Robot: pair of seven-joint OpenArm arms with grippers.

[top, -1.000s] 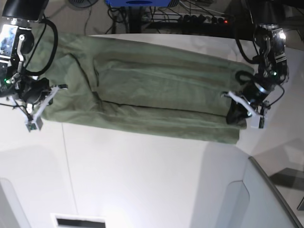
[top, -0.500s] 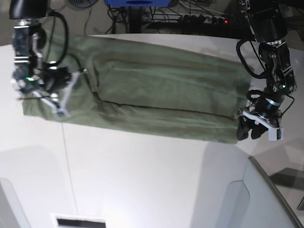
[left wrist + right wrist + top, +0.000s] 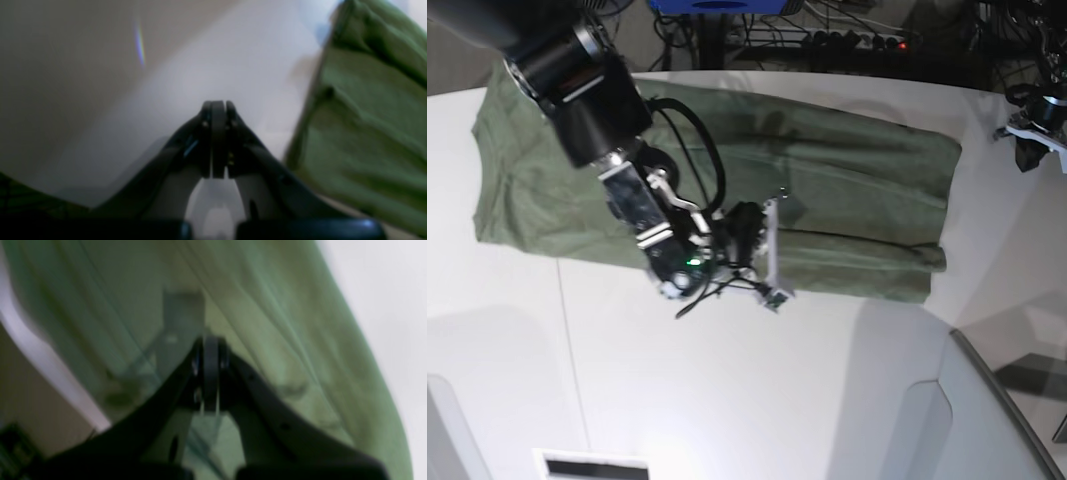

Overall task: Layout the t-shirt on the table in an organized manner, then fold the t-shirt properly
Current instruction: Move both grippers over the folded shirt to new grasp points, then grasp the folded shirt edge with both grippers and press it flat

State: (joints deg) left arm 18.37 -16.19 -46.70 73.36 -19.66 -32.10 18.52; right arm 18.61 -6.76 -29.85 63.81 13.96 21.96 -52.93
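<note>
- here the shirt (image 3: 827,200) lies as a long folded band across the far table (image 3: 727,380), ready for a crosswise fold.
- right gripper (image 3: 770,245) over shirt's middle, jaws pressed together, holding nothing.
- left gripper (image 3: 1030,135) clear of shirt's end, clamped tight, empty.

White table (image 3: 727,380) — t-shirt (image 3: 857,190) on top
</note>
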